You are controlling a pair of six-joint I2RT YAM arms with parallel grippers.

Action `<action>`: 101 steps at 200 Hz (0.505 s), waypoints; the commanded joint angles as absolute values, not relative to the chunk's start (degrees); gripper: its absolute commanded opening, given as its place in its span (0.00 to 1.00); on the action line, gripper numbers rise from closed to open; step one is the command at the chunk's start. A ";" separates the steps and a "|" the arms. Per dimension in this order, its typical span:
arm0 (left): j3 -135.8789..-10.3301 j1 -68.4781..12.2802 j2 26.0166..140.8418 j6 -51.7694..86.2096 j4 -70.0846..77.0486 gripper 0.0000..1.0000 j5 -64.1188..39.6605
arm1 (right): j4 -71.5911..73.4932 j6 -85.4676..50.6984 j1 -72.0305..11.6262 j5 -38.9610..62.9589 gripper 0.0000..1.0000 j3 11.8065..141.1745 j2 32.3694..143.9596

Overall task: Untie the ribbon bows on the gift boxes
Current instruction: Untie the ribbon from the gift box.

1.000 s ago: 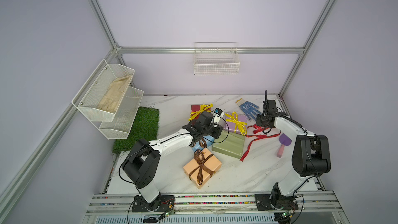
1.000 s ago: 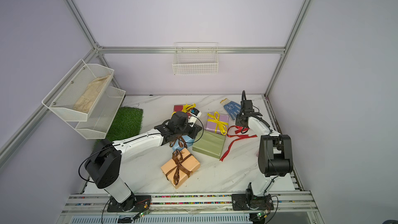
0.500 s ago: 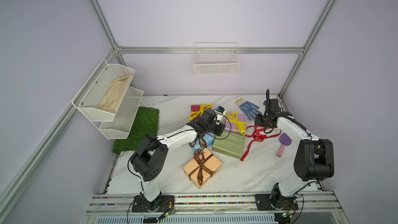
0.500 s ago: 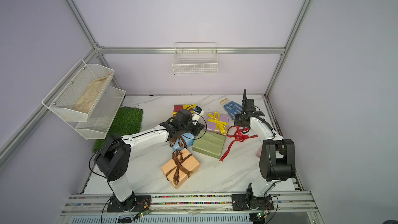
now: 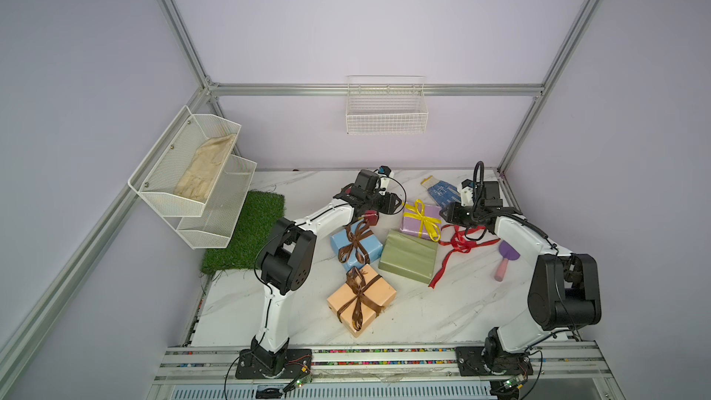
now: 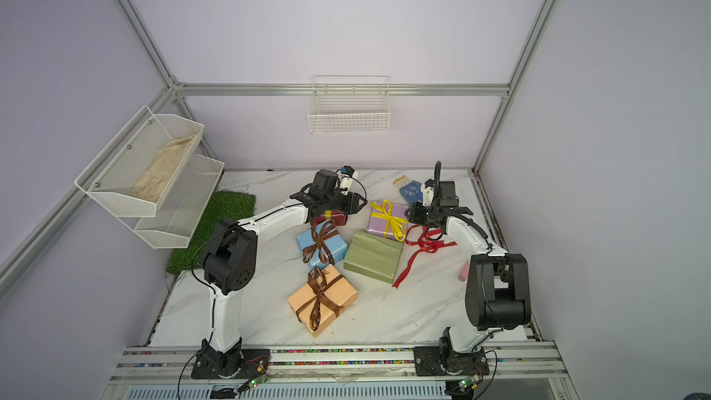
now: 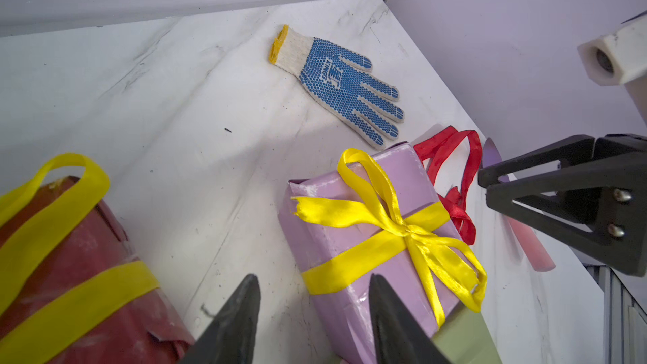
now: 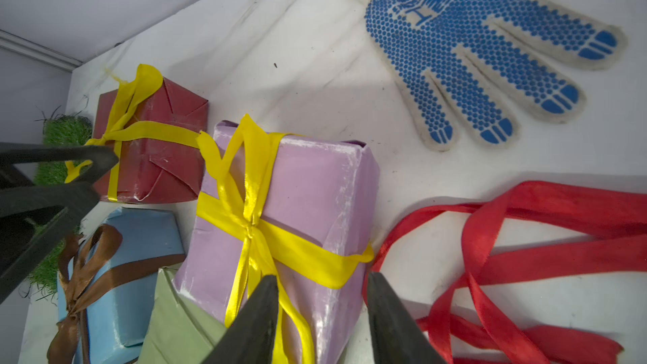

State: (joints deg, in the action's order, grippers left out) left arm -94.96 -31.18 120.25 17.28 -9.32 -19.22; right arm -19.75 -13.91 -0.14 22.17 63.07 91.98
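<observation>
Your left jaws stand parted with nothing between them, poised over the strip of surface (image 7: pixel 175 99) between the dark red box (image 7: pixel 80 246) and the lilac box (image 7: pixel 325 238). The lilac box's yellow bow (image 7: pixel 409 229), knotted with both loops, lies just ahead of them. Your right jaws are parted too and grip nothing. That same bow sits just ahead of them, and the loose red ribbon (image 8: pixel 577 201) sprawls right beside them. Beyond both pairs lies the blue-dotted glove (image 8: pixel 472 47). Further out from your left jaws, the light blue box (image 5: pixel 371 246) and peach box (image 5: pixel 379 288) each carry a tied brown bow (image 5: pixel 356 240), and the olive box (image 5: pixel 409 257) sits just beside the lilac one
</observation>
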 commanded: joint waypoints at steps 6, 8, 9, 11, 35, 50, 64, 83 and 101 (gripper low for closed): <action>-100.87 -31.55 122.77 16.13 -10.15 0.56 -22.56 | -14.90 -15.78 -0.16 24.99 0.44 63.26 94.60; -101.07 -31.55 122.96 16.16 -10.18 0.56 -22.69 | -14.89 -15.81 -0.13 24.90 0.44 63.34 94.73; -101.16 -31.60 123.05 16.17 -10.23 0.56 -22.73 | -14.91 -15.81 -0.15 24.84 0.44 63.36 94.83; -101.34 -31.56 123.22 16.21 -10.27 0.56 -22.89 | -14.87 -15.84 -0.17 24.73 0.44 63.43 95.03; -102.85 -31.55 125.38 17.29 -10.33 0.56 -24.35 | -14.96 -15.95 -0.58 21.81 0.44 63.78 96.95; -103.37 -31.55 126.56 17.91 -9.83 0.56 -24.96 | -14.99 -15.39 -1.24 20.83 0.44 64.01 98.09; -103.99 -31.55 127.56 18.45 -9.23 0.56 -25.05 | -14.27 -15.42 -1.66 21.23 0.44 63.90 98.97; -105.38 -31.62 129.17 19.06 -9.11 0.56 -25.03 | -13.49 -15.81 -2.22 21.84 0.40 63.98 99.97; -106.58 -31.57 130.31 19.72 -9.13 0.56 -25.22 | -13.20 -15.91 -2.84 21.88 0.38 64.05 100.39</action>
State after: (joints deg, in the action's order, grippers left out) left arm -102.26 -31.53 129.16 18.46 -10.52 -23.83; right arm -15.51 -15.44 -1.74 21.98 63.09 99.68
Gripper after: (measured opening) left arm 0.564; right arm 0.390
